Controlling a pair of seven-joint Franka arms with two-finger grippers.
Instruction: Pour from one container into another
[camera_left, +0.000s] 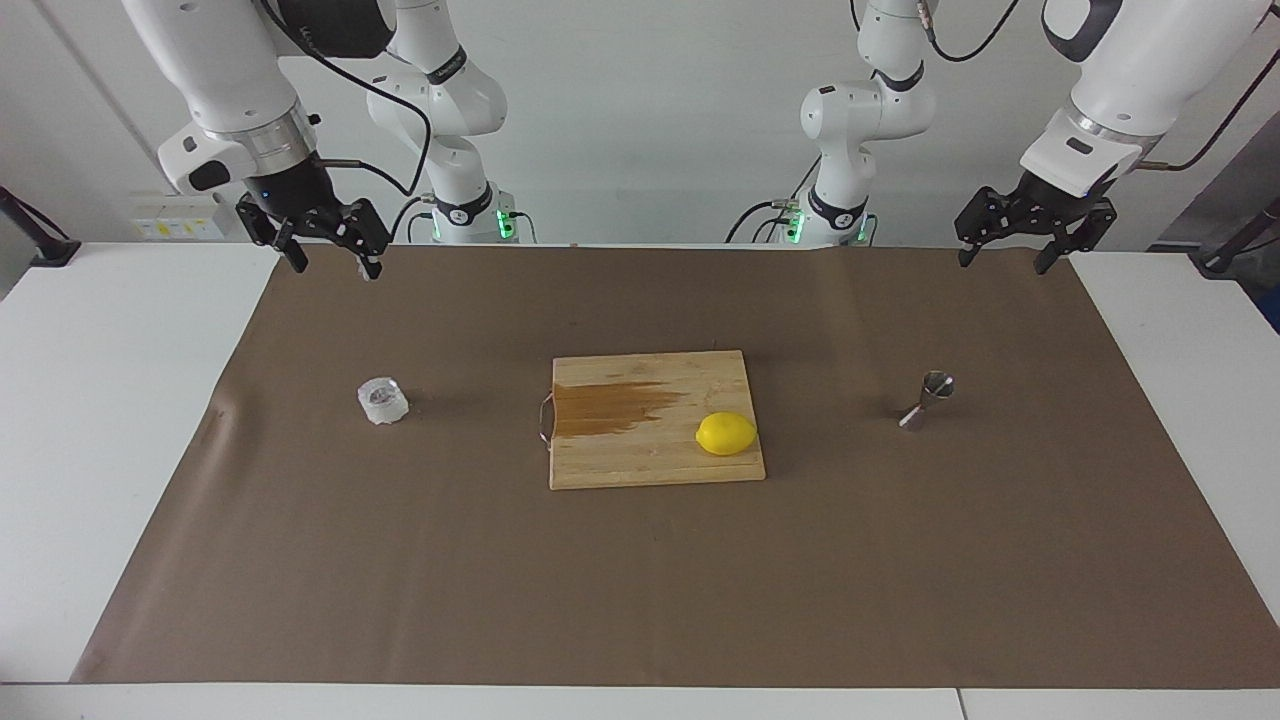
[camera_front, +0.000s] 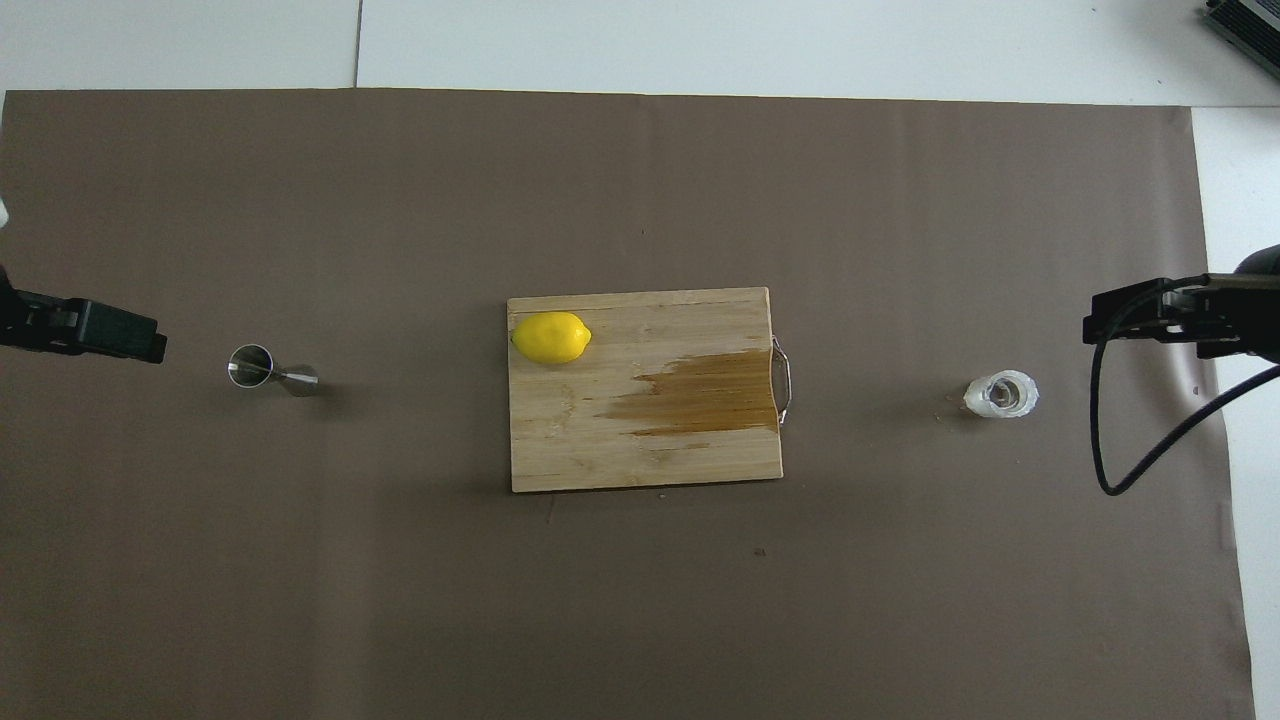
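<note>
Cup (camera_left: 383, 400) and jigger (camera_left: 927, 398) sit untouched — seemingly upright, well apart.

Bright, even light from above, no harsh spots. Soft short shadows beside jigger (camera_front: 272, 371) and clear cup (camera_front: 1001, 394), faint one under lemon (camera_front: 551, 337). Slight shine on jigger metal. Brown mat (camera_front: 640, 620) matte, zero glare. Both views sharp, edges look straight.

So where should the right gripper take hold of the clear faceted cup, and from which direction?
Judging by its pose, across the side walls, coming down from above. The clear faceted cup stands upright, squat, mouth up, alone on the brown mat, so its walls are free all round. The right gripper hangs open above the mat's edge.
</note>
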